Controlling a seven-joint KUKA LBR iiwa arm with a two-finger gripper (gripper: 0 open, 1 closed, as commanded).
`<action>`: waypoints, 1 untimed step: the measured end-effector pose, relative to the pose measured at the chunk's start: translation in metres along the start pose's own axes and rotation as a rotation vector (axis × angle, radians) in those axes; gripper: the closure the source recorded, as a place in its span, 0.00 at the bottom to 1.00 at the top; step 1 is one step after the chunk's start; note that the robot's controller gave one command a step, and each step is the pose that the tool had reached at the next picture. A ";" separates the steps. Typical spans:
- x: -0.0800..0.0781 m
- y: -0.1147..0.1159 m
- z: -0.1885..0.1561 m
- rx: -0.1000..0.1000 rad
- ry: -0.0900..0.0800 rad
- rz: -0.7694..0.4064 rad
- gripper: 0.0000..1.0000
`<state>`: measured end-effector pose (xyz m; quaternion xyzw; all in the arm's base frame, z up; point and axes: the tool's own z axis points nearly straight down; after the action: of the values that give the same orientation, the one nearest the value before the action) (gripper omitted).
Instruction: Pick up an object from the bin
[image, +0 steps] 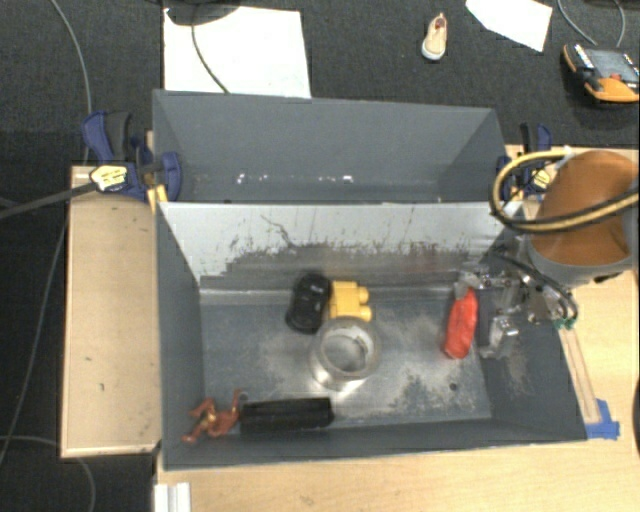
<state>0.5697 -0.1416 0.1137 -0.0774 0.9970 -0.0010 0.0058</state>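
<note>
Near the left front of the bin lie an orange toy figure and a black bar, while at the right a red object stands just beside the gripper, apart or together I cannot tell, and may roll away if nudged sideways.

Robotics lab: KUKA arm w/ grey metal bin.

Six things, one of each kind
</note>
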 end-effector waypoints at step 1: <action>-0.021 -0.007 0.014 -0.003 0.001 -0.559 0.00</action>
<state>0.5914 -0.1456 0.1004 -0.3493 0.9370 -0.0010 0.0047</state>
